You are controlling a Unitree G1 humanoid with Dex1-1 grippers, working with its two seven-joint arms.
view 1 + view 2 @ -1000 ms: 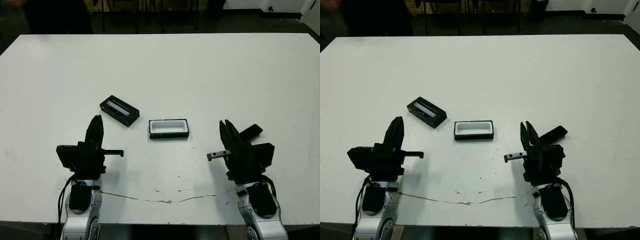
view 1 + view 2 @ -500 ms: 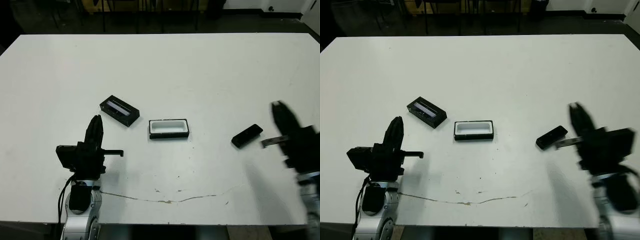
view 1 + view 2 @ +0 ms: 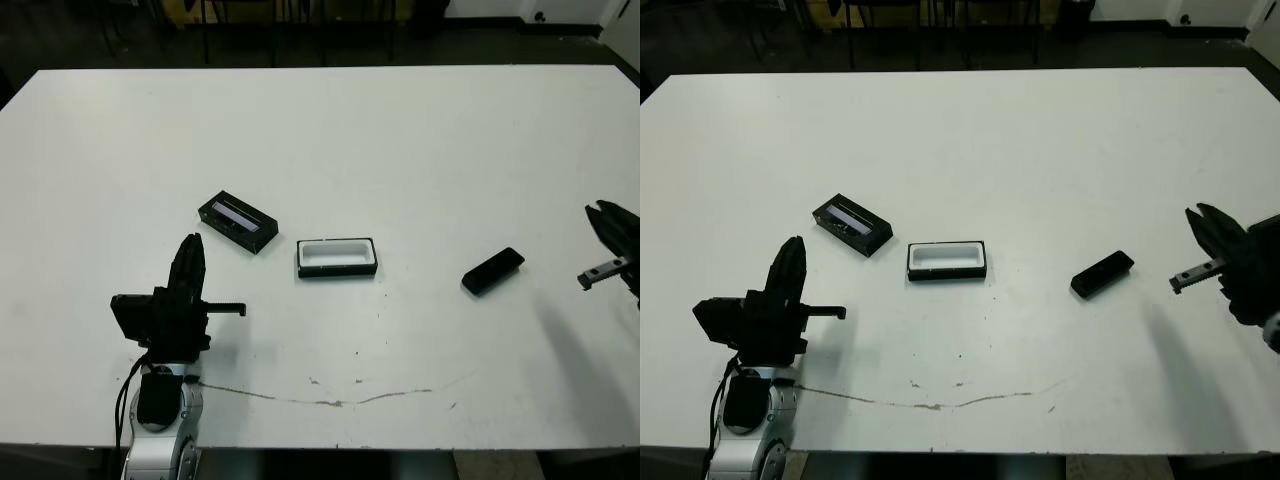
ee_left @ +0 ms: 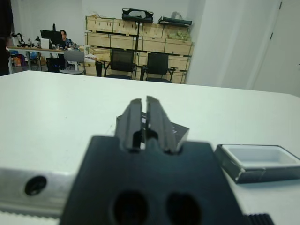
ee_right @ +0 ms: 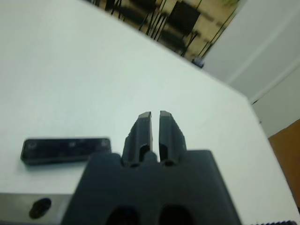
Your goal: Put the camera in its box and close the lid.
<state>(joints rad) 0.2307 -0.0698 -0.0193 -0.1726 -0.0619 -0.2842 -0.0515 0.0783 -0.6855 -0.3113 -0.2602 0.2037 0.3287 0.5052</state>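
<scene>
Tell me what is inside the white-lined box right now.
Nothing shows inside the box: only its white lining is visible. The camera lies apart on the table toward the robot's right. The lid lies open side up beside the box. No part of the box's floor looks covered.

A bright storeroom-office around my white desk

My desk (image 3: 330,140) is a broad white top with a thin dark crack line (image 3: 330,400) near its front edge; beyond its far edge the floor looks dark, with chair legs (image 3: 300,30) standing on it. Past the desk, wooden shelving (image 4: 140,44) stacked with cardboard boxes runs along a pale wall (image 4: 44,14), with two black office chairs (image 4: 140,65) in front of it. Beside the shelving, a person (image 4: 62,36) sits at a distant work table. To the other side of the shelving stands a plain white wall (image 4: 234,42) with a door (image 4: 283,47).
</scene>
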